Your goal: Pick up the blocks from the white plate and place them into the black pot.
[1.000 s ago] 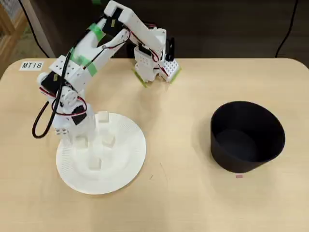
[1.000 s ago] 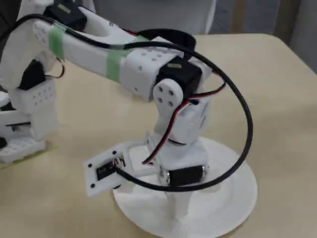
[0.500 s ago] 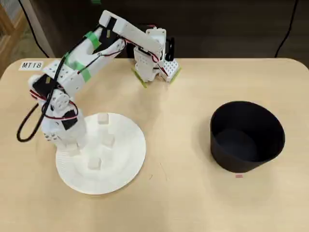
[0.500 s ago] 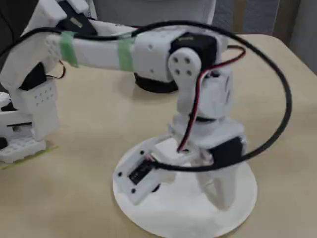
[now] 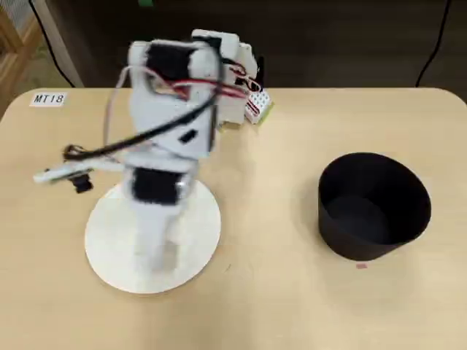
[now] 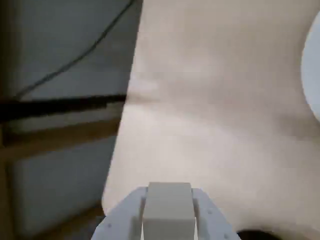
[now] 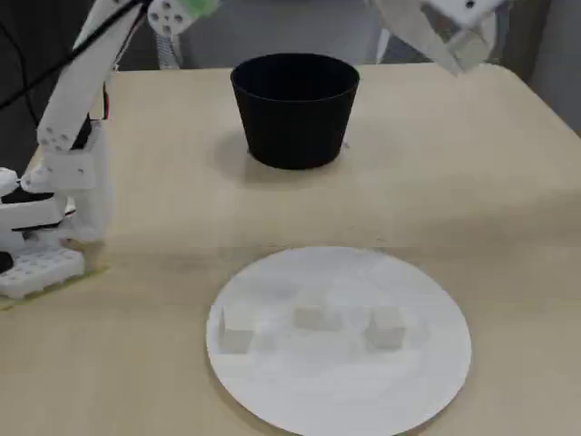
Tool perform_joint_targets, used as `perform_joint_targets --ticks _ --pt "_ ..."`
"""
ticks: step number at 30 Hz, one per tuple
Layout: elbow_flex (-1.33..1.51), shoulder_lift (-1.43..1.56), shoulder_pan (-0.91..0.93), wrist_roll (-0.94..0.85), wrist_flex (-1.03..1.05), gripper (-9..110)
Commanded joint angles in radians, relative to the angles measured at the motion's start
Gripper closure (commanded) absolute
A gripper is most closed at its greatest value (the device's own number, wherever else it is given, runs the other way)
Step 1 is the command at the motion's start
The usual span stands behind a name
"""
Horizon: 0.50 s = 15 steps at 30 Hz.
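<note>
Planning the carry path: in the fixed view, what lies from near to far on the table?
Plate with three blocks on it → bare table → pot. The gripper is raised at the top right, holding a fourth block.

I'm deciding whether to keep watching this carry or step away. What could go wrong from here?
1. The gripper holds one block high above the table; if the grip is shallow, the block could slip on the way to the pot.
2. The pot lies well away from the plate, so a release short of its rim would drop the block on the table.
3. Three blocks remain on the plate; the leftmost sits near the rim, leaving little finger room.
</note>
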Motion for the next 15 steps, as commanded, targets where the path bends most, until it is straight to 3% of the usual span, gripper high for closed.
perform_joint_targets --ticks 1,9,15 --pt "0.187 0.196 -0.202 -0.055 0.002 104" --pt "0.262 0.218 -0.537 -0.078 -0.018 104" --pt "0.328 0.192 -0.627 -0.043 -0.012 104"
